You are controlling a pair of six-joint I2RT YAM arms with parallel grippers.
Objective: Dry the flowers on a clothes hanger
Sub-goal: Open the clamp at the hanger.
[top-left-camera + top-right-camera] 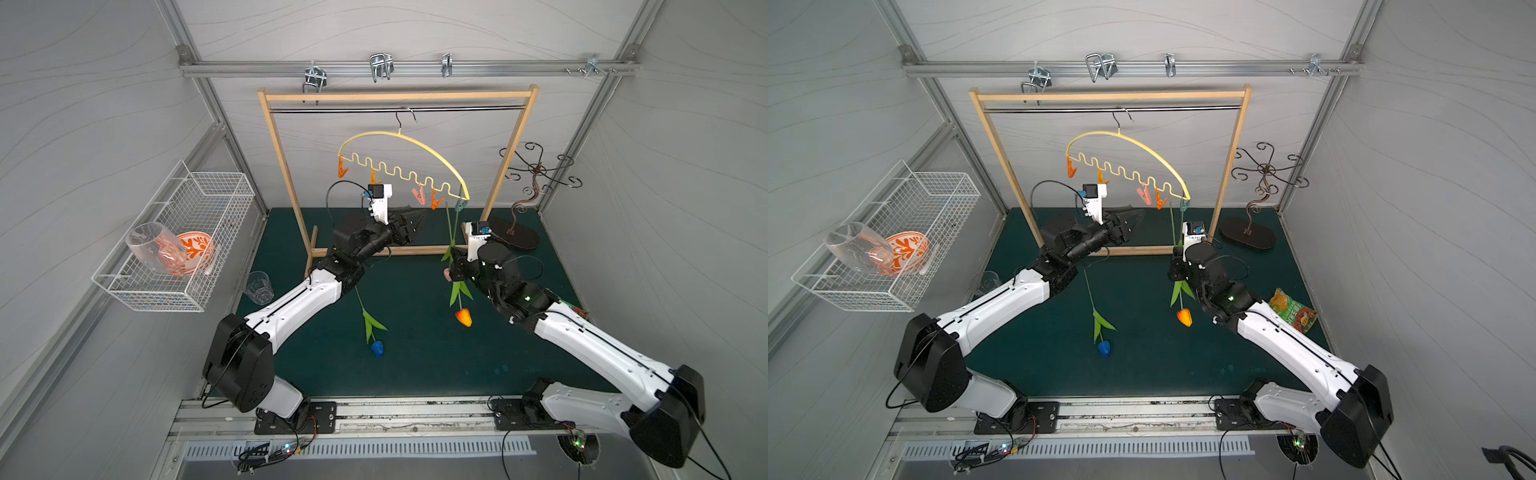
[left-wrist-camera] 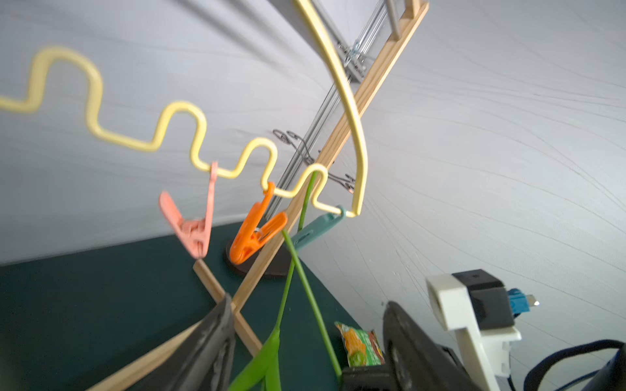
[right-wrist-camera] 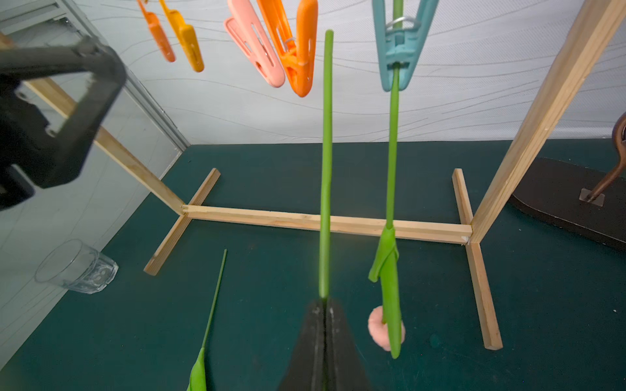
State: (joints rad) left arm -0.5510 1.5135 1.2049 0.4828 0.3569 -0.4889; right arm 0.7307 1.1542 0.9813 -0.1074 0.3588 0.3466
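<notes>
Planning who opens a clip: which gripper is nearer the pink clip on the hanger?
Left. The left gripper, open, hovers close below the pink clip; the right gripper sits farther down, shut on the orange tulip.

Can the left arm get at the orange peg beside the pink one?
Probably yes: the left tool is open and close to the orange peg, with nothing between them; the orange tulip's stem stands just beside it.

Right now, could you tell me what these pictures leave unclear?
Orange tulip: right wrist view, head hidden behind the right gripper.
Blue tulip: same view, head cut off by the picture's edge.
Pink tulip: in a top view, head mostly behind that gripper.
Hanger: left wrist view, blurred; hook cut off by the picture's edge.
</notes>
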